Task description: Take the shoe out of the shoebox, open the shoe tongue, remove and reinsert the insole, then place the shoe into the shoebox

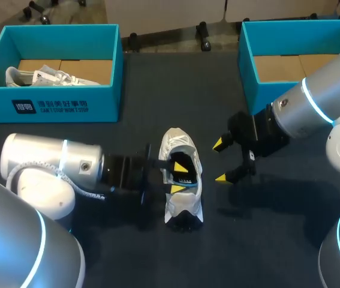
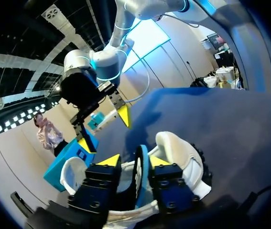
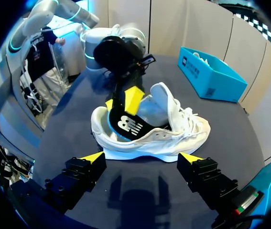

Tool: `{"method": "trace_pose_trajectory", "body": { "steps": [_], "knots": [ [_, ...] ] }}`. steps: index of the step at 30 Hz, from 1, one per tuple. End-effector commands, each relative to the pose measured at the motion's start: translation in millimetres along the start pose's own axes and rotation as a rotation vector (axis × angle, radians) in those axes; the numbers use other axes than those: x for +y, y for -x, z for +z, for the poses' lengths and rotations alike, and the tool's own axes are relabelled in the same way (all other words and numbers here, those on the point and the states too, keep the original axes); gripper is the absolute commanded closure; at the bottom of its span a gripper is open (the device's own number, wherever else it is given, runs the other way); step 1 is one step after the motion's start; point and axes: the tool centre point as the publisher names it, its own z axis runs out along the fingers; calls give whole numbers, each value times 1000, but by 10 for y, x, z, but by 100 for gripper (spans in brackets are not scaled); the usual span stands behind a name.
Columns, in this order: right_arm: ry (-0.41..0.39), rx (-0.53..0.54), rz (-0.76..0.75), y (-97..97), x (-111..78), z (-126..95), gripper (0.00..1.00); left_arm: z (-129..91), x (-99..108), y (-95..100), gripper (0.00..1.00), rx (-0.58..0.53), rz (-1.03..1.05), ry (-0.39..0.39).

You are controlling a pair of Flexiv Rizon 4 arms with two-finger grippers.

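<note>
A white shoe [image 1: 180, 207] lies on the dark table at the middle, its opening turned up. A black and blue insole [image 1: 180, 163] stands on edge inside it. My left gripper [image 1: 180, 178] reaches into the shoe from the left. In the left wrist view the insole [image 2: 140, 167] sits between the fingers, and the left gripper [image 2: 134, 161] is closed on it. My right gripper [image 1: 220, 160] hangs wide open just right of the shoe, holding nothing. In the right wrist view the shoe [image 3: 173, 136] lies ahead of my right gripper [image 3: 141, 157].
A teal shoebox [image 1: 50, 108] at the back left holds another white shoe [image 1: 38, 77]. A second teal shoebox [image 1: 247, 66] stands at the back right, partly behind my right arm. Bare table lies in front of the shoe.
</note>
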Motion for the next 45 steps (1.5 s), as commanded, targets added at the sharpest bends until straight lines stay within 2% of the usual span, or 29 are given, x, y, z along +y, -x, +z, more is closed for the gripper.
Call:
{"method": "trace_pose_trajectory", "body": {
  "steps": [1, 7, 16, 17, 18, 19, 20, 21, 28, 35, 40, 43, 45],
  "knots": [
    [-1, -2, 0, -6, 5, 8, 0, 23, 29, -26, 100, 18, -1, 8],
    [-1, -2, 0, -6, 5, 8, 0, 71, 163, -62, 100, 45, -5, 34],
    [-1, -2, 0, -6, 5, 8, 0, 46, 217, -59, 100, 57, -4, 67],
    [-1, -2, 0, -6, 5, 8, 0, 31, 191, -39, 63, 46, -5, 59],
    [-1, -2, 0, -6, 5, 8, 0, 13, 159, -17, 31, 42, -6, 53],
    [-1, -2, 0, -6, 5, 8, 0, -2, 132, 2, 13, 37, -2, 49],
    [-1, -2, 0, -6, 5, 8, 0, -18, 107, 26, 4, 30, -1, 45],
    [-1, -2, 0, -6, 5, 8, 0, -32, 82, 50, 0, 25, -1, 39],
    [-1, -2, 0, -6, 5, 8, 0, -132, -118, 166, 2, 7, 19, 10],
    [-1, -2, 0, -6, 5, 8, 0, -241, -165, 238, 0, 17, 43, 25],
    [-1, -2, 0, -6, 5, 8, 0, -327, -212, 334, 7, 44, 58, 32],
    [-1, -2, 0, -6, 5, 8, 0, -361, -231, 401, 7, 73, 68, 35],
    [-1, -2, 0, -6, 5, 8, 0, -380, -253, 431, 16, 105, 81, 33]
  ]
}}
